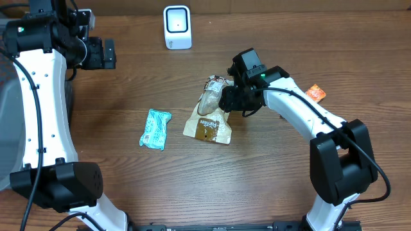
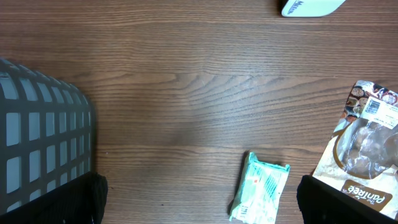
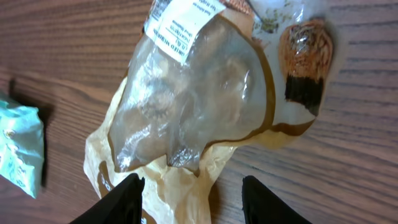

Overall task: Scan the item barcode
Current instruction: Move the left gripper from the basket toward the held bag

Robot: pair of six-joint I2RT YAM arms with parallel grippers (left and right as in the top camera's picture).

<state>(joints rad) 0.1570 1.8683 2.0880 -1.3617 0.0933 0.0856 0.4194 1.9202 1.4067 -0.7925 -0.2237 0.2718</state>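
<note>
The right jaws stand parted above the pastry bag (image 3: 186,118), their two dark fingers (image 3: 127,199) on either side of its brown paper end, with bare wood showing between the paper and the other finger. Nothing is clamped between them. Ahead of these jaws the bag lies flat on the bench (image 1: 276,179), clear window up, and its white printed label (image 3: 183,18) sits at the end farthest from the fingertips. The label carries a barcode. A teal packet (image 1: 155,129) lies off to one side of the jaws, apart from the bag. The white scanner (image 1: 178,27) stands well beyond the bag. An orange packet (image 1: 314,94) lies behind the right jaws, beside the arm.

The left jaws are wide open and hold nothing, with a grey basket (image 2: 37,143) to one side of them.
</note>
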